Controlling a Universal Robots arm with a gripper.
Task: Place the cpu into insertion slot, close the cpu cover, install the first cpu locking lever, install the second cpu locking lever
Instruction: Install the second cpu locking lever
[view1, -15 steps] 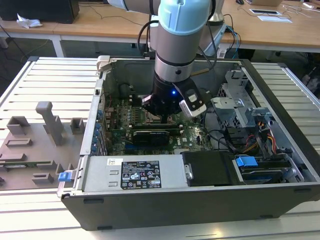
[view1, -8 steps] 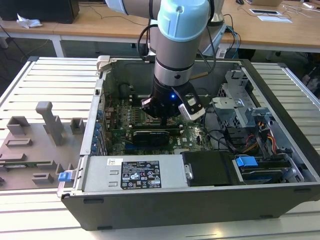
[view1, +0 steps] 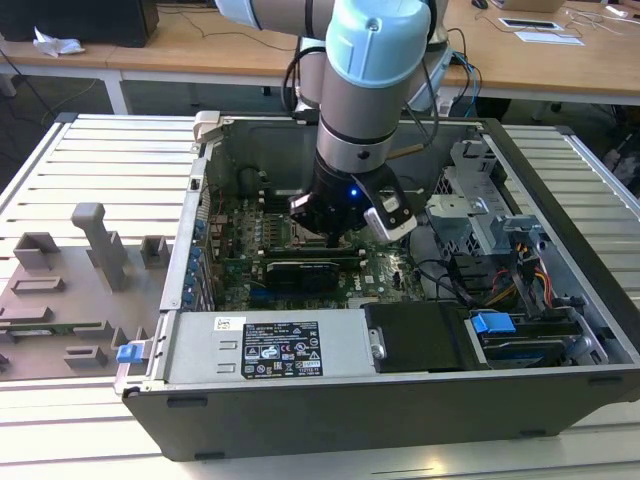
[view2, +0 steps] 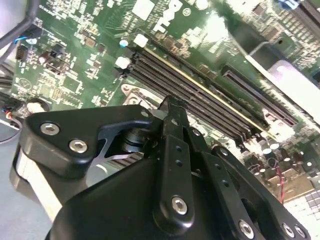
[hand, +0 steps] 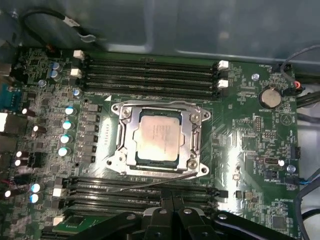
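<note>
While the hand (hand: 167, 212) hangs just above the motherboard (hand: 250, 150), its fingers drawn together on nothing visible, items run outward: a thin lever (hand: 150, 183) lying loose just beyond the fingertips; then the cpu (hand: 158, 135), seated in the insertion slot (hand: 137, 156); the cpu cover (hand: 192, 135) down over it. Levers apparently outstanding.

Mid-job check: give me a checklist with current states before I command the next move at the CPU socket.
1. cpu cover down: ok.
2. cpu flat beneath it: ok.
3. Wire lever on the gripper's side latched: not ok, it angles away from the cover.
4. Opposite lever latched: cannot tell.
5. Gripper jaws shut, holding nothing: ok.
</note>
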